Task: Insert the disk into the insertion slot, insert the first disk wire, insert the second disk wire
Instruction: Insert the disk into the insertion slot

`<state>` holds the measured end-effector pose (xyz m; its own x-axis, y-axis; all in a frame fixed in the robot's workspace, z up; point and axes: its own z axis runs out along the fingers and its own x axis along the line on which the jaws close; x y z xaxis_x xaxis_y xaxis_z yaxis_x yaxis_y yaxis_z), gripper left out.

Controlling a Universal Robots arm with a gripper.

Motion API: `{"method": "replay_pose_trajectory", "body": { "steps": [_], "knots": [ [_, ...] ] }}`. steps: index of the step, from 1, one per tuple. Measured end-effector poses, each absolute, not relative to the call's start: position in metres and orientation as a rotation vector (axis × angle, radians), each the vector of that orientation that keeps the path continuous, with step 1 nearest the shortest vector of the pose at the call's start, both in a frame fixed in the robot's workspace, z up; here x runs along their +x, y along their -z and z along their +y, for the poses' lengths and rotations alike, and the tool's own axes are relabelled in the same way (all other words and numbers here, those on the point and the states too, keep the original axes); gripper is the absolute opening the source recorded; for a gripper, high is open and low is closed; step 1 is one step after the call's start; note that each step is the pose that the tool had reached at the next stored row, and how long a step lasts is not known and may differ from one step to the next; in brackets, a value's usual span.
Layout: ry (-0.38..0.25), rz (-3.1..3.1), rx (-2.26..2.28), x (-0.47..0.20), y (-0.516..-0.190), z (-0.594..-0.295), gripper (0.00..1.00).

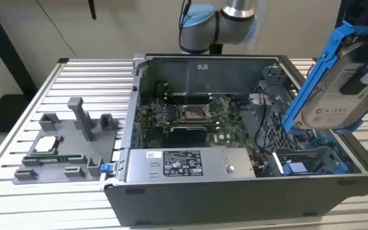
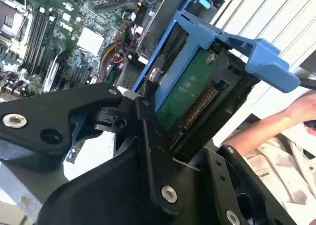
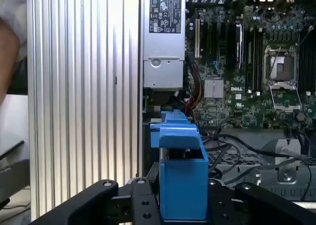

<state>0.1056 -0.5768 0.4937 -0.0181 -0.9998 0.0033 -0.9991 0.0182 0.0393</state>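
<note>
Disk [image 1: 329, 91]: where?
— Clamped, tilted, in the hand [image 3: 180, 200], above the corner of the computer case [image 1: 235, 191] holding the insertion slot [image 1: 308, 160].
Hazard?
— Tilt may jam its carrier on the slot rails; cables [image 3: 232, 146] may snag.

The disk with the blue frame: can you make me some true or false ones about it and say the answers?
1. The gripper holds the disk up in the air. True.
2. The disk sits in the slot. False: it hangs above the case, not in the slot yet.
3. The disk's frame is red. False: it is blue.
4. A hand shows in the second wrist view. True.
5. The case is closed. False: it is open, with the motherboard showing.
</note>
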Motion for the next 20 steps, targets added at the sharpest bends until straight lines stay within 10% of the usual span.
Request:
{"method": "replay_pose_trajectory", "body": {
  "steps": [20],
  "knots": [
    [0.04, -2.22, 2.18, 0.1078, -0.4844, -0.5791, 0.0]
  ]
}}
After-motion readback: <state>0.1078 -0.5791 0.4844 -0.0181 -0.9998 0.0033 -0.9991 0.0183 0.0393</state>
